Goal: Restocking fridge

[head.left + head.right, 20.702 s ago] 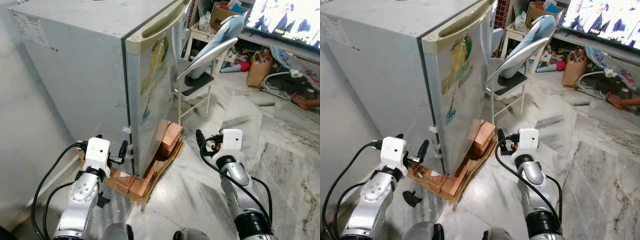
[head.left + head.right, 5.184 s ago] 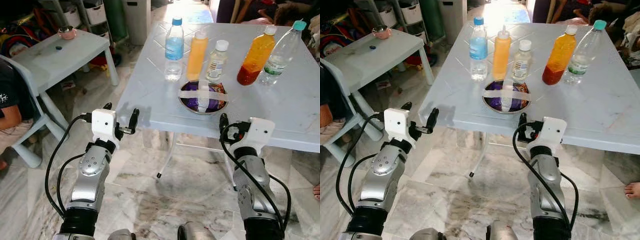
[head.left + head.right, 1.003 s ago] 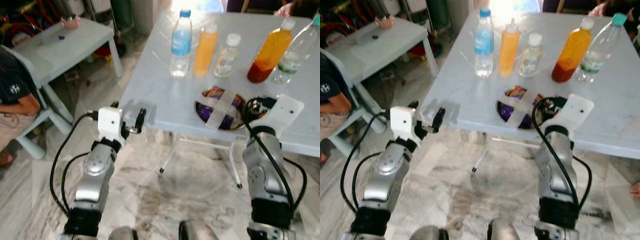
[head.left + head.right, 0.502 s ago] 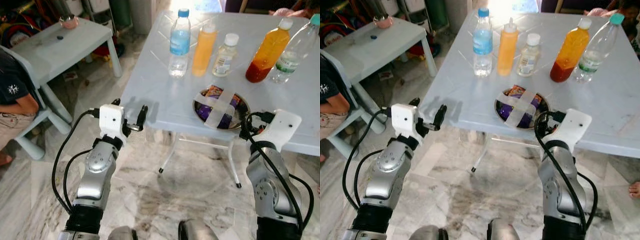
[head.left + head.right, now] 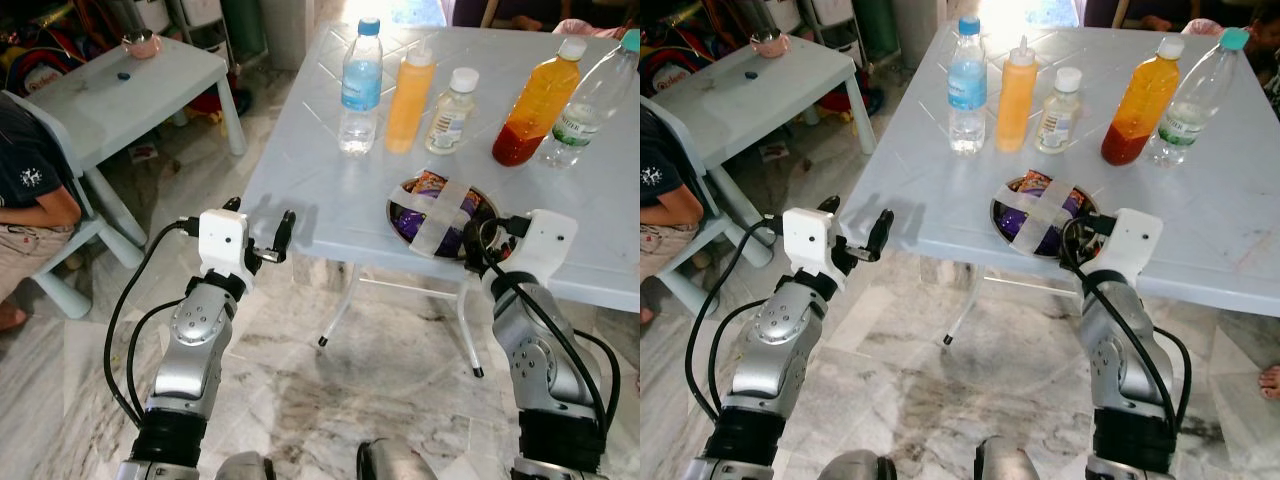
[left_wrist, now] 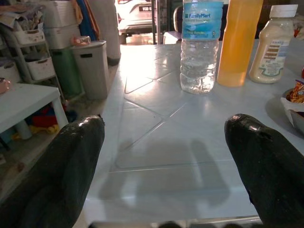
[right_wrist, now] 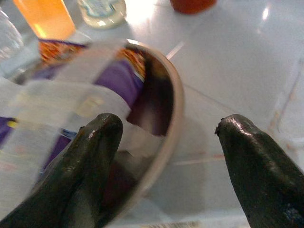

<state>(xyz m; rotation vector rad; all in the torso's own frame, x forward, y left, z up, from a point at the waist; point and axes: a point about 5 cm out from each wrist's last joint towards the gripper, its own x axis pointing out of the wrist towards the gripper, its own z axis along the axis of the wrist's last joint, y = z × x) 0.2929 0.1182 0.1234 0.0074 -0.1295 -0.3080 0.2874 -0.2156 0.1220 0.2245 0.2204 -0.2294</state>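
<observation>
Since half a second ago the right hand (image 7: 164, 156), fingers spread, has come astride the bowl (image 5: 480, 205) rim at the counter (image 5: 330, 180) edge's six o'clock; a one-sided pinch could tip it off.

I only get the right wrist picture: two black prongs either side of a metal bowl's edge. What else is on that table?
Observer: Five bottles stand in a row behind the bowl.
Operator: What's the other arm doing?
Observer: The left pincer hovers open at the near left corner of the table, touching nothing.
Operator: Anyone nearby?
Observer: A person sits off to the robot's left, beside a small table.
</observation>
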